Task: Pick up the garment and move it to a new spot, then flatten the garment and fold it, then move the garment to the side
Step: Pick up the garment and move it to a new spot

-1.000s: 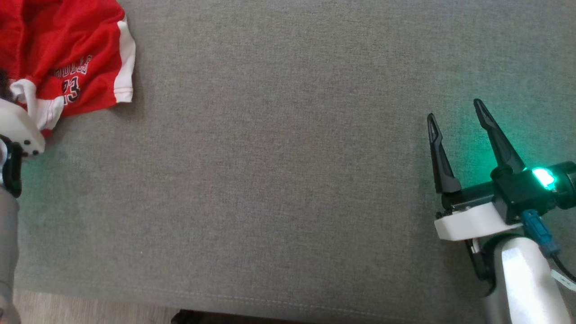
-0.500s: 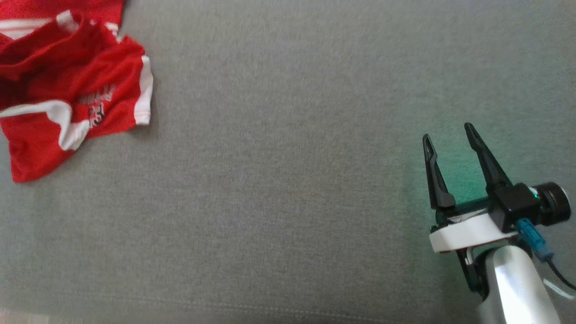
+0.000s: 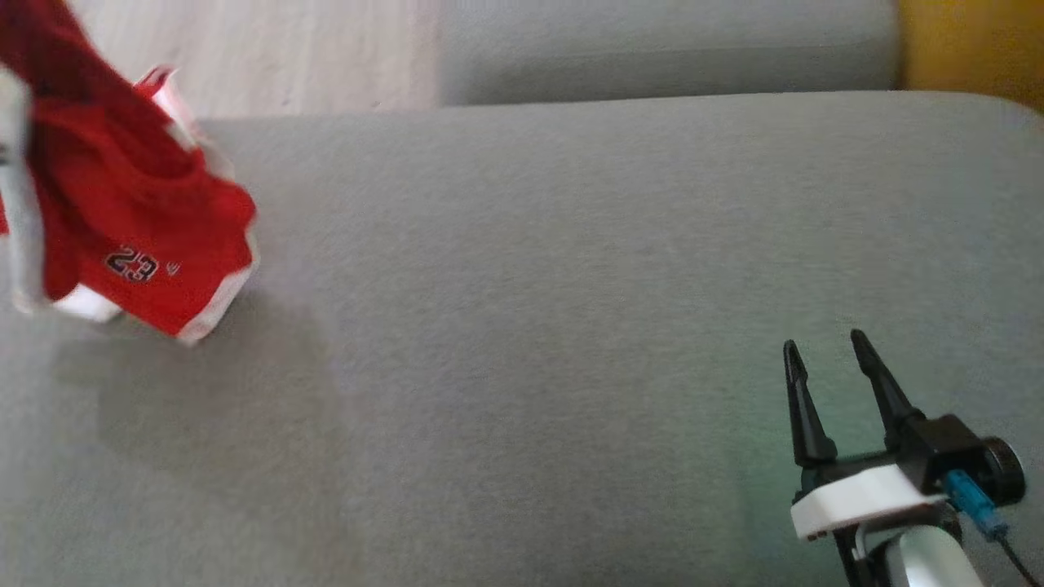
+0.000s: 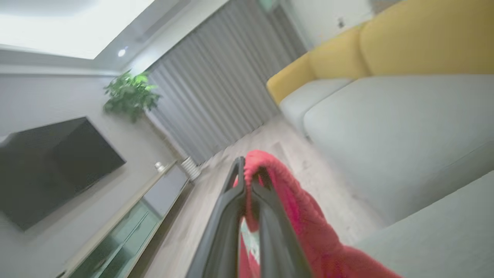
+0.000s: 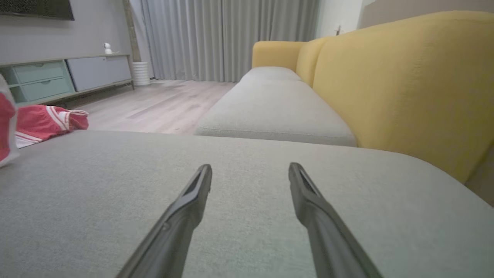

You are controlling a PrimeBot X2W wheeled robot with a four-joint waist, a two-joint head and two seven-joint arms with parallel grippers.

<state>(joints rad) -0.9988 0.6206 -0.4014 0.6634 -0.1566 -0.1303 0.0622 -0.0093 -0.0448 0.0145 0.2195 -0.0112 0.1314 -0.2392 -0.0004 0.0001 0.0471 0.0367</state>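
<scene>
In the head view, your red garment with white trim [image 3: 139, 236] hung at nine o'clock, apparently lifted off the grey fabric sofa cushion [image 3: 522, 342], with its shadow beneath. Your right tool [image 3: 824, 342] sat at four o'clock, fingers wide, holding nothing.

In the left wrist view, your left tool [image 4: 250, 181] was pinched narrow on the garment. Carry it high toward the centre so no hem drags.

In the right wrist view, the yellow sofa back [image 5: 405, 77] rose at two o'clock. The idle right tool looked nearest your path.
</scene>
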